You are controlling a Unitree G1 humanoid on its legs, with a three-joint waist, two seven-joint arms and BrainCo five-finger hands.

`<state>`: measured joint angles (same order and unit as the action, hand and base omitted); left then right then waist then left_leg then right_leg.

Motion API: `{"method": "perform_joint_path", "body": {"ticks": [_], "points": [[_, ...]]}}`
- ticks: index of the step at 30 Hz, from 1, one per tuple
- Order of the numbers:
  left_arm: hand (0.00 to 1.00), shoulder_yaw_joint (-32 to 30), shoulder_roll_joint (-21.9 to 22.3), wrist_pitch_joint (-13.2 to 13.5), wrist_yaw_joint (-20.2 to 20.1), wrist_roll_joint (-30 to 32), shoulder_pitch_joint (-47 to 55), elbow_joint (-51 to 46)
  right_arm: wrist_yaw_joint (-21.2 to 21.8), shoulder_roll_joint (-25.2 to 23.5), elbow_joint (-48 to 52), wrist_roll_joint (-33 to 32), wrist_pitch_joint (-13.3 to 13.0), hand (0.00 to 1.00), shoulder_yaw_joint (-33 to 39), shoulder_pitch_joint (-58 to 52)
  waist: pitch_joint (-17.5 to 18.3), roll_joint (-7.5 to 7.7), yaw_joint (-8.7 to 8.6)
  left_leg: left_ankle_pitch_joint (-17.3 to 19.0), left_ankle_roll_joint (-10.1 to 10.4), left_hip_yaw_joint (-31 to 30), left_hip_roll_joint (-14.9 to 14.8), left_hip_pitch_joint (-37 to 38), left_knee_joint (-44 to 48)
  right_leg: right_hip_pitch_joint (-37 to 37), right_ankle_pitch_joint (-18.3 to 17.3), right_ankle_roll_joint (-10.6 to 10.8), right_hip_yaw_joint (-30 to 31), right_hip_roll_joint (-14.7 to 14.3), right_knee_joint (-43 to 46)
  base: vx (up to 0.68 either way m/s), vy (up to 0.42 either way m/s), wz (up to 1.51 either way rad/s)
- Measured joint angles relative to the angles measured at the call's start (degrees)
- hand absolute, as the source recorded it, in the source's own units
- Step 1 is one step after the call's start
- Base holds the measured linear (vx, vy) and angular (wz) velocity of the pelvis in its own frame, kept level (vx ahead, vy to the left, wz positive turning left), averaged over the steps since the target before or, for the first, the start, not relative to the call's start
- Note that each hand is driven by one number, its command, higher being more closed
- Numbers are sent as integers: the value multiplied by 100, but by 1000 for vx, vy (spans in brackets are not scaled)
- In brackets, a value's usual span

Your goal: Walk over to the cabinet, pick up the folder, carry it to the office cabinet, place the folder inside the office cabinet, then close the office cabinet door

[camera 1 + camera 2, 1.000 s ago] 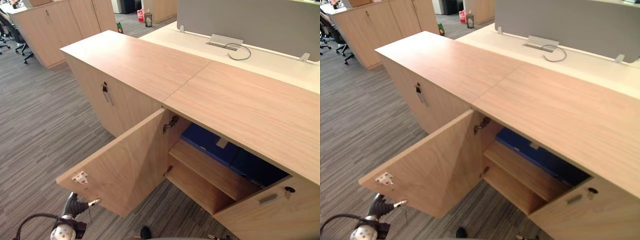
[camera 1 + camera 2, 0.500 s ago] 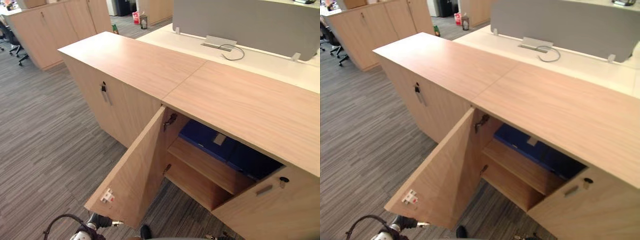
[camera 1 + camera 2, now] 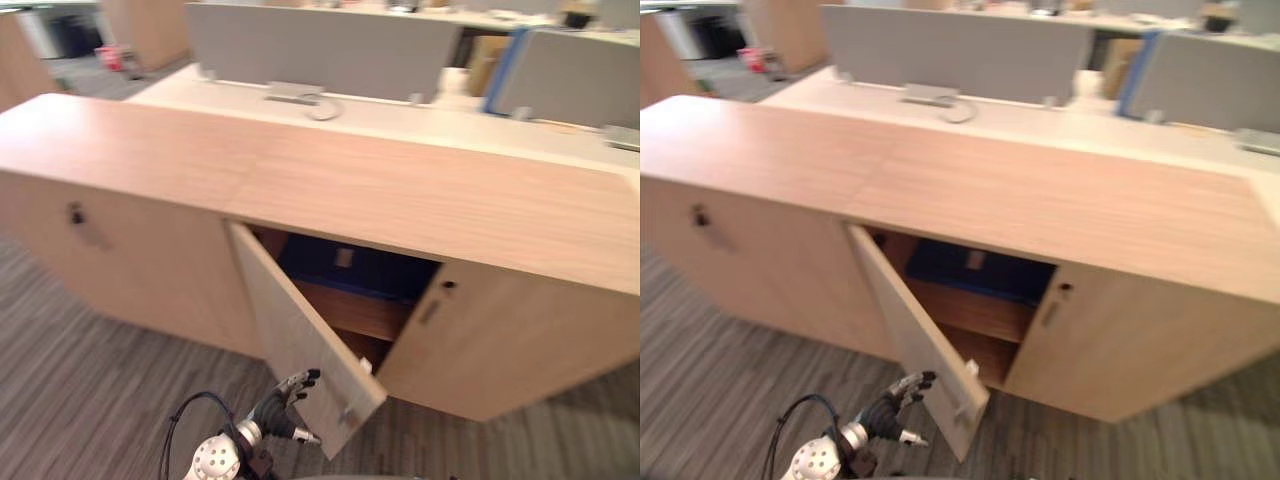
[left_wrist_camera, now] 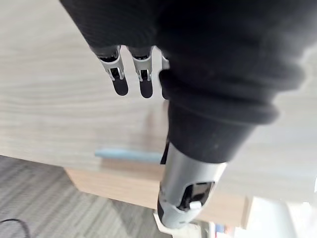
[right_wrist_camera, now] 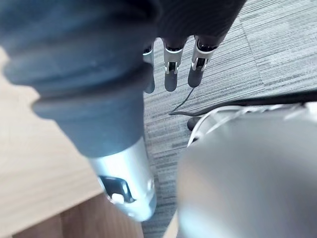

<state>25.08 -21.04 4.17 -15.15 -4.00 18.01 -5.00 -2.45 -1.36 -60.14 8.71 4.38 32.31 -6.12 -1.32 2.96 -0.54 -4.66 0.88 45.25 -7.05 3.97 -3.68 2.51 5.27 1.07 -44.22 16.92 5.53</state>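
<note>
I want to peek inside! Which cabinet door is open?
The middle door, sticking out near the left hand. The left door and right door are shut.

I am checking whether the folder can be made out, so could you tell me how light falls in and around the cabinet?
Left eye view: inside the office cabinet it is shaded, yet the blue folder on the upper shelf shows; the cabinet top is evenly lit, no glare. Left wrist view: the door is evenly lit past the left hand.

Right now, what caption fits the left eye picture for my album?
Robot's left hand rests against the half-open office cabinet door, with the blue folder already lying on the shelf inside.
</note>
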Motion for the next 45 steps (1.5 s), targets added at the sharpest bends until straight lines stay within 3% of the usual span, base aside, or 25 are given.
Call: {"method": "perform_joint_path", "body": {"ticks": [2, 4, 8, 12, 19, 22, 24, 27, 28, 29, 31, 33, 34, 35, 36, 38, 41, 43, 45], "points": [[0, 30, 211, 19, -35, -1, -129, -180, 22, 43, 18, 108, 5, 0, -25, -57, -12, -45, -32, 3, 86, 148, -121, 108, 4, -2, -75, 35, 99, -101, 58, -54, -84, -66], [0, 83, 524, 145, -72, -4, -136, -408, 26, 102, 23, 149, 4, 0, -27, -144, 7, -104, -38, -36, 143, 215, -140, 112, -114, -67, -362, 271, 131, -137, 84, -4, -104, -13], [0, 30, 601, 158, -157, 33, 43, -457, 35, 241, 20, 153, 4, 0, -53, -146, 34, -308, -22, -350, 275, 184, -350, 105, -169, -87, -419, 302, 122, -391, 45, 12, -132, -3], [0, -186, 789, 158, -138, 98, 0, -292, 24, 249, -31, 146, 0, 0, -55, -137, 53, -309, -48, -394, 320, 136, -405, 101, -169, -65, -382, 250, 101, -496, -19, 4, -99, 1], [0, -1036, 1246, -7, 325, 358, -244, 1022, -12, 235, -142, -164, -40, 0, -179, -126, 172, -266, -246, -301, 418, 298, -473, 99, -102, -226, -373, 205, 418, -657, -130, -14, -60, -21], [0, -1550, 1325, -64, 521, 426, -257, 1125, -20, 225, -264, -304, -59, 0, -274, -97, 205, -145, -239, 194, 443, 440, -891, -175, 849, -359, -410, 129, 702, -767, -189, 18, -94, -44], [0, -1924, 1409, -147, 705, 456, -255, 1137, -48, 236, -262, -305, -59, 0, -278, -118, 188, -182, -211, 652, 389, 344, -1441, -311, 1852, -309, -435, 71, 956, -992, -199, 104, -161, -64], [0, -2523, 1591, -160, 926, 422, -345, 1469, -74, 240, -144, -304, -59, 0, -469, -140, 155, -249, -203, 928, 182, 52, -1828, -283, 2460, -196, -510, -33, 1224, -1235, -198, 80, -116, -51], [0, -2735, 1695, -157, 991, 220, -438, 1690, -85, 237, -51, -303, -60, 0, -554, -143, 144, -235, -201, 974, 105, -157, -1886, -275, 2587, -170, -523, -52, 1332, -1292, -201, 77, -149, -61], [0, -3026, 1837, -151, 1111, -502, -553, 2032, -102, 255, 27, -300, -59, 0, -728, -149, 86, -266, -195, 983, 77, -589, -1938, -292, 2774, -139, -539, -76, 1487, -1361, -200, 57, -116, -58], [0, -3355, 2011, -142, 1259, -1454, -610, 2392, -111, 250, 232, -300, -64, 0, -983, -132, 43, -266, -175, 1009, 39, -1296, -1905, -318, 2981, -137, -589, -153, 1751, -1411, -194, 51, -50, -71], [0, -3602, 2167, -109, 1386, -2151, -655, 2550, -119, 265, 490, -299, -66, 0, -1229, -127, -159, -230, -113, 1604, 156, -2331, -1537, -435, 3143, -159, -614, -189, 2059, -1347, -133, 21, 93, -74], [0, -3823, 2279, -13, 1516, -2549, -683, 2590, -117, 293, 722, -297, -66, 0, -1442, -111, -335, -266, -40, 1883, 190, -2911, -1200, -591, 3147, -196, -624, -175, 2256, -1340, -45, -60, 264, -100], [0, -4163, 2403, 185, 1706, -2929, -664, 2657, -115, 344, 999, -288, -74, 0, -1696, -126, -400, -408, 64, 1945, 370, -3427, -919, -643, 2751, -362, -714, -23, 2499, -1447, 231, -55, 250, -103], [0, -4373, 2405, 263, 1791, -3052, -648, 2753, -114, 295, 1071, -288, -72, 0, -1827, -144, -381, -362, 93, 1887, 584, -3421, -889, -563, 2639, -429, -717, 20, 2631, -1456, 314, -15, 177, -69], [0, -4930, 2363, 409, 1928, -3437, -750, 3221, -101, 89, 1283, -287, -83, 0, -1917, -260, -365, -255, 84, 1881, 561, -3681, -729, -530, 2662, -382, -632, 11, 2819, -1433, 252, 70, 62, -5], [0, -5503, 2280, 423, 1841, -3832, -705, 4365, -39, 44, 1362, -278, -107, 0, -2130, -261, -278, -292, 85, 1845, 521, -3658, -537, -196, 2177, -192, -540, 106, 2901, -1335, 16, 50, 80, -6], [0, -5636, 2152, 376, 1831, -3850, -704, 5089, -27, 61, 1317, -289, -114, 0, -2298, -240, -203, -269, 96, 1705, 442, -3597, -403, -55, 1830, -153, -404, 124, 2990, -1293, -236, 56, 77, -21], [0, -5707, 2061, 205, 1828, -3329, -651, 5961, -9, 59, 1227, -300, -130, 0, -2526, -106, -156, -274, 85, 1511, 418, -3497, -266, 51, 1420, -123, -168, 153, 3070, -1253, -618, 50, 70, -25]]}}
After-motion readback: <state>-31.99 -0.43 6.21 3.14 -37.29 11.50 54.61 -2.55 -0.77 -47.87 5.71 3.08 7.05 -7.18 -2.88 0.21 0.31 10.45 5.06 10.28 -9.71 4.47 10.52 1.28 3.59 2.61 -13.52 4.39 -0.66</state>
